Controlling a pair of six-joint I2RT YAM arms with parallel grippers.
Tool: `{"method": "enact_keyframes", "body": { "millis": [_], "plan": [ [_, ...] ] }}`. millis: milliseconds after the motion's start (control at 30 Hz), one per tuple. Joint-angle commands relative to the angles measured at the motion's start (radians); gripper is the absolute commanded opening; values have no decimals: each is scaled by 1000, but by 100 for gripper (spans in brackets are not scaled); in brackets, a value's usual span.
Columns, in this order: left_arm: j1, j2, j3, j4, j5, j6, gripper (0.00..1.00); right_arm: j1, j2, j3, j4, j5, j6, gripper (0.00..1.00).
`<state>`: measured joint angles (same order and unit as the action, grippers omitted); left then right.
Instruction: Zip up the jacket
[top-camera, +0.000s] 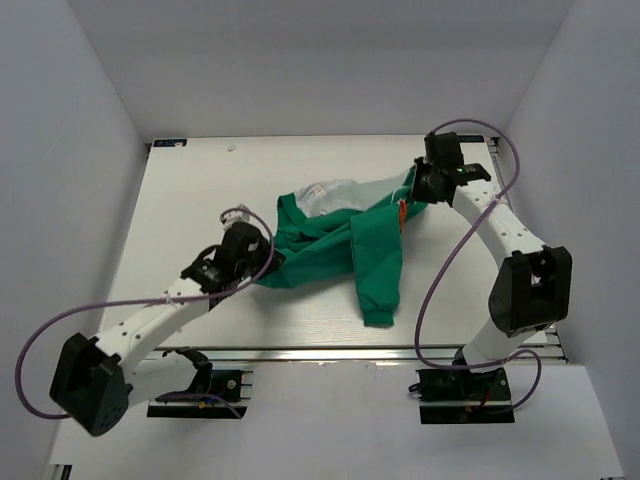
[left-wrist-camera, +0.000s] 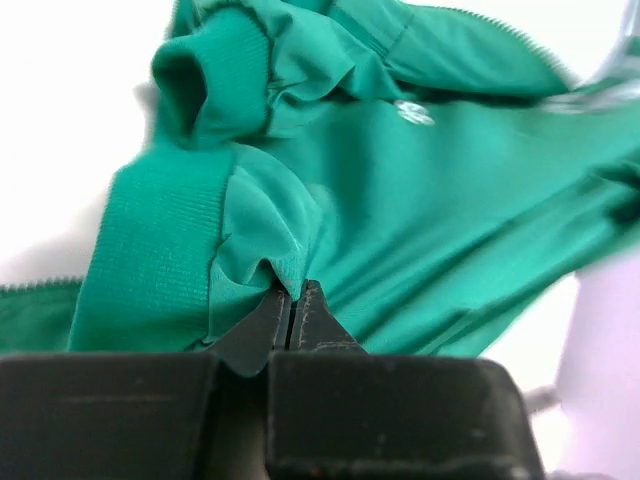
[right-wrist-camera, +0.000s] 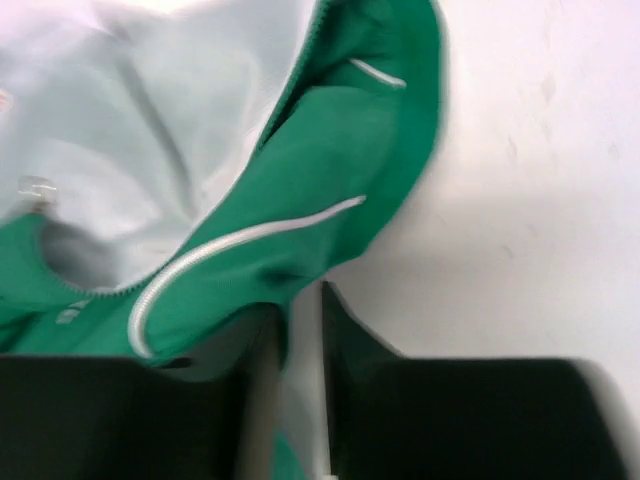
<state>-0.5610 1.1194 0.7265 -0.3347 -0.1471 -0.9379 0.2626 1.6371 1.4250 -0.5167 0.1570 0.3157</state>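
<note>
The green jacket (top-camera: 350, 245) lies crumpled in the middle of the table, with its grey lining (top-camera: 330, 195) showing at the far side and an orange patch (top-camera: 401, 213) at its right. My left gripper (top-camera: 262, 262) is shut on a fold of green fabric beside the ribbed hem (left-wrist-camera: 150, 250); the jaws (left-wrist-camera: 292, 292) are pressed together on it. My right gripper (top-camera: 415, 185) is at the jacket's far right edge. In the blurred right wrist view, its jaws (right-wrist-camera: 300, 300) are nearly closed, with jacket fabric (right-wrist-camera: 330, 160) and white piping (right-wrist-camera: 240, 235) draped over the left finger.
The white table (top-camera: 200, 180) is enclosed by white walls on three sides. One sleeve (top-camera: 378, 300) stretches toward the near edge. A ribbed cuff (left-wrist-camera: 205, 75) and zipper teeth (left-wrist-camera: 30, 287) show in the left wrist view. The right arm's cable loops beside the jacket.
</note>
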Motion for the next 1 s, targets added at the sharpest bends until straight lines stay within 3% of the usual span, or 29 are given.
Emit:
{"method": "enact_keyframes", "body": {
  "millis": [0,33,67,100,167,200,233,267,400,533,600,767,867,900,967],
  "plan": [
    [-61,-81,-165,-247,-43,-67,0,-86,47,8,-150,251,-102,29],
    [-86,-102,-180,-250,21,-67,0,-88,62,3,-185,338,-78,43],
    [-140,-107,-191,-248,52,-62,0,-86,69,0,-204,375,-60,48],
    [-164,-109,-190,-239,81,-35,8,-86,73,-3,-218,407,-46,50],
    [-244,-95,-165,-239,145,6,52,-88,72,2,-261,450,-9,64],
    [-269,-84,-139,-271,146,52,66,-88,66,5,-273,449,-3,64],
    [-292,-70,-74,-285,165,83,75,-88,43,6,-284,416,5,84],
    [-331,-43,-34,-338,170,112,98,-86,24,-1,-295,400,23,89],
    [-358,16,137,-449,60,178,98,-83,-101,-95,-275,274,59,89],
    [-341,81,275,-425,-147,186,98,-50,-303,-297,-192,46,49,89],
    [-295,172,344,-406,-195,207,98,-13,-367,-356,-152,3,60,89],
    [-71,390,549,-262,-108,307,98,130,-491,-460,-128,-68,112,89],
    [-42,574,664,-243,-137,372,98,200,-516,-530,-100,-109,141,89],
    [-37,624,765,-259,-134,387,98,210,-522,-578,-80,-120,157,89],
    [-34,761,844,-277,-135,425,98,225,-522,-638,-39,-149,177,81]
  ]
}}
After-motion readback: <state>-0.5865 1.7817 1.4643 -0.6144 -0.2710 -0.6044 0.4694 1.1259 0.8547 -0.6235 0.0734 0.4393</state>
